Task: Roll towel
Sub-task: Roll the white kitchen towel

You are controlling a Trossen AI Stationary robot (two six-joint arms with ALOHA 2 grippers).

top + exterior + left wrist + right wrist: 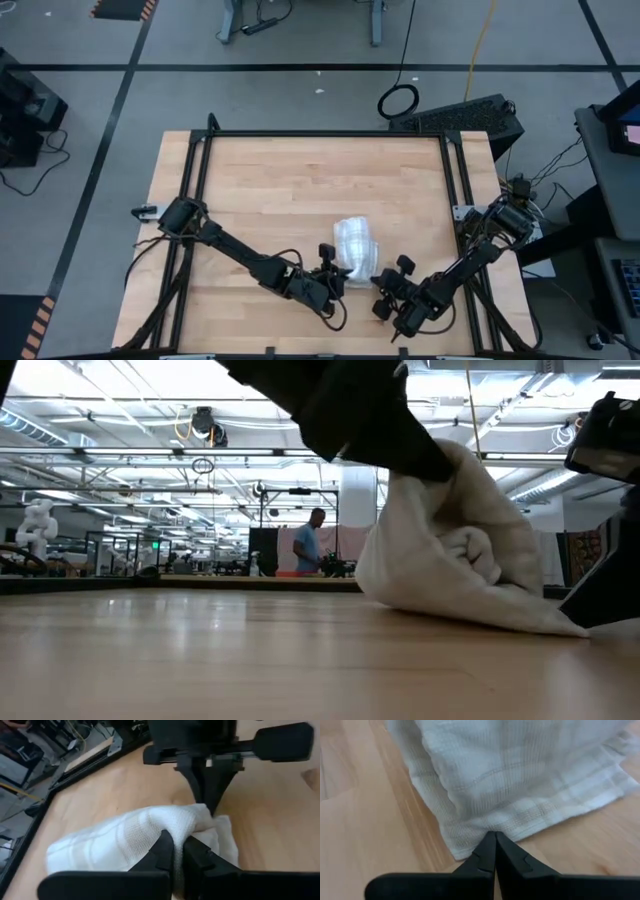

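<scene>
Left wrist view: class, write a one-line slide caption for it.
Left gripper shut on the bunched towel, with the right gripper shut at its far edge.

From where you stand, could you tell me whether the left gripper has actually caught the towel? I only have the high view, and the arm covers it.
Observer: Yes. In the left wrist view the left gripper is shut on a fold of the towel.
Operator: Thank you. Is that fold lifted off the table?
Observer: The low view shows the towel pulled up into a peak under a dark gripper, its lower edge on the table.
Operator: And is the right gripper holding cloth as well?
Observer: In the right wrist view the right gripper is shut, its tips at the towel's hem; whether cloth is pinched between them I cannot tell.
</scene>
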